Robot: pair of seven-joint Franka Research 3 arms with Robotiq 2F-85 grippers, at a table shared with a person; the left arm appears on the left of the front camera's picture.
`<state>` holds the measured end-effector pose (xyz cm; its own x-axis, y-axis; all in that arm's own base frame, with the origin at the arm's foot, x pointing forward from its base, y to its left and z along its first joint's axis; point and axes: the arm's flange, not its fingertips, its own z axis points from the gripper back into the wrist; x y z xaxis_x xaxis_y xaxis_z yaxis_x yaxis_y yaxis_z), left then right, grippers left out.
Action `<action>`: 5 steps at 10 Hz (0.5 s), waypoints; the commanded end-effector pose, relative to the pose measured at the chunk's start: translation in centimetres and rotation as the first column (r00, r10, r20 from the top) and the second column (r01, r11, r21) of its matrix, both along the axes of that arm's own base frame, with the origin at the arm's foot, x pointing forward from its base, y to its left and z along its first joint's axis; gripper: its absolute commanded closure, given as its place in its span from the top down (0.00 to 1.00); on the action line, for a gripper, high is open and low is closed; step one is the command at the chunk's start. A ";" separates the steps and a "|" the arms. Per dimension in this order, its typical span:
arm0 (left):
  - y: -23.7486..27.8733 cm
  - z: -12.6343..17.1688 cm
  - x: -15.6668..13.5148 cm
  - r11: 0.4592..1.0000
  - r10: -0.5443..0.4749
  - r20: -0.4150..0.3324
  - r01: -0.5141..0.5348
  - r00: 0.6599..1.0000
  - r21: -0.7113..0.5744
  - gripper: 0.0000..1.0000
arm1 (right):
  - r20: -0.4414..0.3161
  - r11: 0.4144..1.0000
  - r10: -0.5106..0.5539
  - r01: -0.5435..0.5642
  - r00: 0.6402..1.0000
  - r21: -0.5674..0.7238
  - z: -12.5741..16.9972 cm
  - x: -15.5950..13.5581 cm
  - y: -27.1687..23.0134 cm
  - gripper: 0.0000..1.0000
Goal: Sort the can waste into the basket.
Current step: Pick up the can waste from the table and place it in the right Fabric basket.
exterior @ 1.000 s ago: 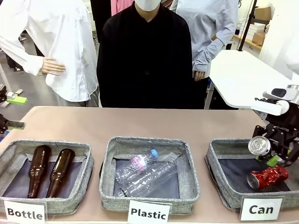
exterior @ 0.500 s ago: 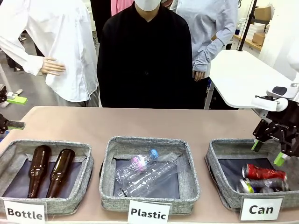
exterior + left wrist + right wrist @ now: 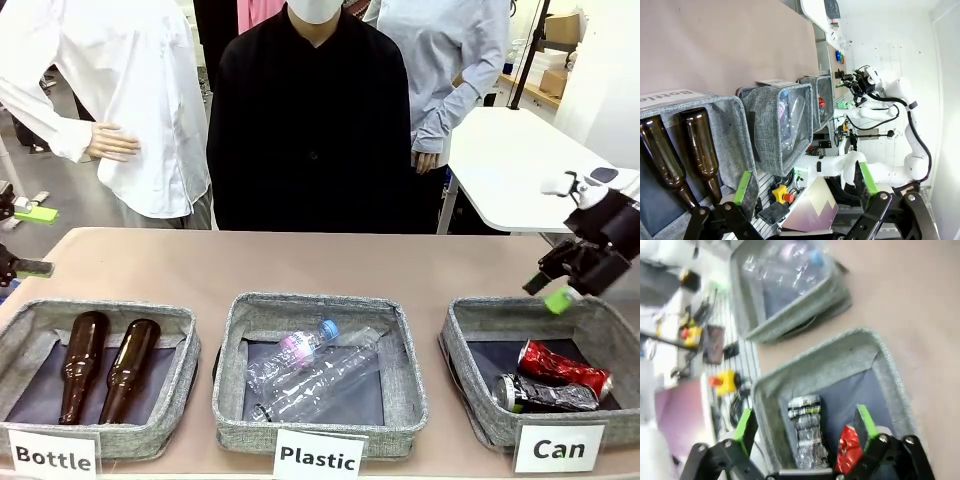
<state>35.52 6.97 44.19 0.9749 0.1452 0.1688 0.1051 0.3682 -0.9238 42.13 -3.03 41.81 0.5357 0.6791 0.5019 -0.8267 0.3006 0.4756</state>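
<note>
Two cans (image 3: 553, 378) in basket (image 3: 468, 345)

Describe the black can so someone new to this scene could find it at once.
Three grey fabric bins line the near table edge; take the rightmost, labelled "Can". Two cans lie inside it. The black can is the nearer one, on its side with its silver top pointing left, unlike the crushed red can behind it.

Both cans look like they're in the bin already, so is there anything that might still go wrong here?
Little, I think. The right gripper hangs open just above the Can bin's far wall, so a low move might snag the soft fabric. The black can and red can lie loose on their sides, so a nudged bin could set them rolling.
</note>
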 end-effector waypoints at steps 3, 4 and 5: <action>0.1 0.2 -0.3 1.000 -0.007 -0.004 0.007 1.000 -0.003 1.00 | -0.093 0.958 -0.226 0.239 0.970 0.160 2.1 4.1 2.1 1.00; 0.1 0.2 -0.3 1.000 -0.007 -0.004 0.007 1.000 -0.003 1.00 | -0.062 0.952 -0.155 0.165 0.986 0.259 2.6 5.4 2.6 1.00; 0.1 0.2 -0.3 1.000 -0.007 -0.004 0.007 1.000 -0.003 1.00 | -0.007 0.929 -0.093 0.090 0.996 0.358 2.4 7.3 3.2 1.00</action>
<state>35.51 6.98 44.18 0.9750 0.1452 0.1683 0.1047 0.3679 -0.9239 47.30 -0.11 44.69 0.6648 0.4244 0.6147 -0.7450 0.3155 0.5878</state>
